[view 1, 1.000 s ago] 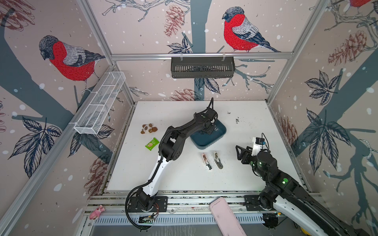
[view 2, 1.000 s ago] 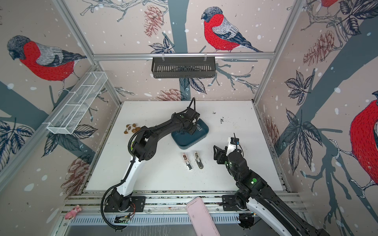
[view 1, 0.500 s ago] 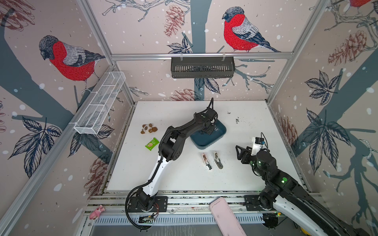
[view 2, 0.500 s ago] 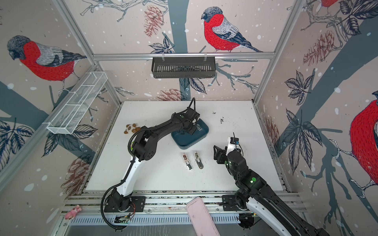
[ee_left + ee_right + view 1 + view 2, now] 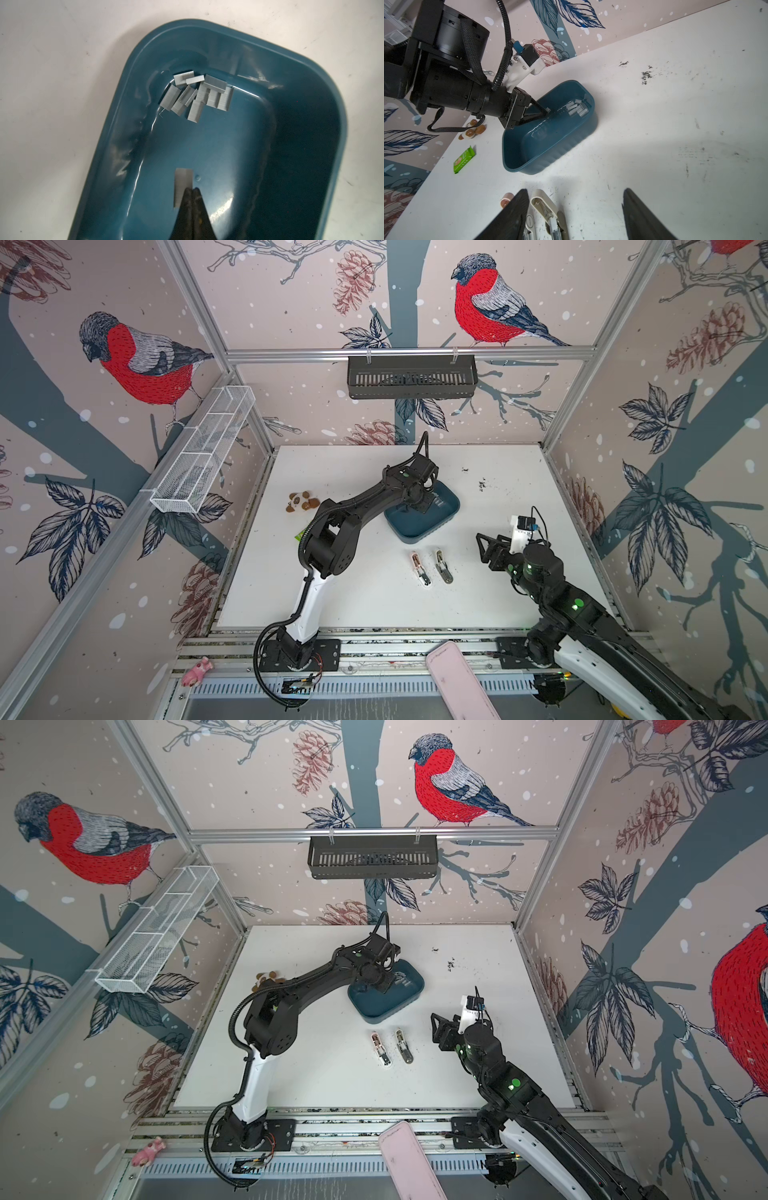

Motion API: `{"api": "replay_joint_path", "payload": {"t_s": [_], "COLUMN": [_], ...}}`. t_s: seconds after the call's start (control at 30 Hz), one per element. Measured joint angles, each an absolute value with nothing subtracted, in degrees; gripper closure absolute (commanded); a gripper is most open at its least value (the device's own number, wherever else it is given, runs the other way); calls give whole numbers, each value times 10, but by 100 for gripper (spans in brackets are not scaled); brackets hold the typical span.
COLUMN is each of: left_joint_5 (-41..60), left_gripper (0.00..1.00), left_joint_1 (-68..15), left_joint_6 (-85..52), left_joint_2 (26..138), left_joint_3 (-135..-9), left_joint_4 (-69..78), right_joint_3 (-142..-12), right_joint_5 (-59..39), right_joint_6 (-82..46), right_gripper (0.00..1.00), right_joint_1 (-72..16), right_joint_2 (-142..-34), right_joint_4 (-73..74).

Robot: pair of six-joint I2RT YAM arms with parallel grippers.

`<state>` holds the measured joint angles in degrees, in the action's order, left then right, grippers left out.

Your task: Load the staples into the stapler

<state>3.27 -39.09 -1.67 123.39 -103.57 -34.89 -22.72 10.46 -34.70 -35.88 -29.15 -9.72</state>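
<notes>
**Left hand closed inside the tray, right hand open beside the staplers**

The staples (image 5: 199, 93) lie as a small heap of grey strips in one corner of the teal tray (image 5: 116, 124), close against its curved wall. In both top views this is the end of the tray far from the robot. One single strip (image 5: 182, 182) lies apart from the heap, near the middle of the tray floor. The left hand (image 5: 192, 190) reaches down into the tray with its two tips fully together, right at the edge of this strip. I cannot tell if the strip is really pinched. Around the tips the tray floor is free, and the walls are well apart on both sides.

The right hand (image 5: 575, 190) is wide open and holds nothing. It stands over the table (image 5: 374, 605), just beside the cream stapler (image 5: 544, 205) and the pink stapler (image 5: 506, 200). These lie side by side, near each other, in front of the tray and apart from it.

Right of the tray, the table is open up to the side wall, with only some dark specks (image 5: 482, 483). A green packet (image 5: 464, 160) and a brown toy (image 5: 301, 502) lie near the left edge, well apart from the tray.
</notes>
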Motion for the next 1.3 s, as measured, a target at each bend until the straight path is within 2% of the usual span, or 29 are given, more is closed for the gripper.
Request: {"api": "replay_joint_path", "payload": {"t_s": [0.2,0.43,0.67,1.0,1.3], "left_joint_5": [109,242,368,479,495], "left_gripper": [100,100,100,100,100], "left_joint_1": [-382,-358,-347,-348,-376], "left_joint_6": [-51,-117,-187,-323,-446], "left_joint_2": [1130,996,921,859,844], "left_joint_3": [-952,-807,-728,-671,-627], "left_joint_4": [-310,-208,-91,114,277], "right_joint_3": [-224,-220,-235,-261,-298], "right_joint_5": [3,-157,-279,-318,-316], "right_joint_6": [-362,-392,-443,-550,-590], "right_gripper": [29,30,31,38,47], "right_joint_1": [-317,-240,-210,-215,-237], "right_joint_2": [-314,-363,-415,-455,-482], "right_joint_4": [-32,75,192,338,392]}}
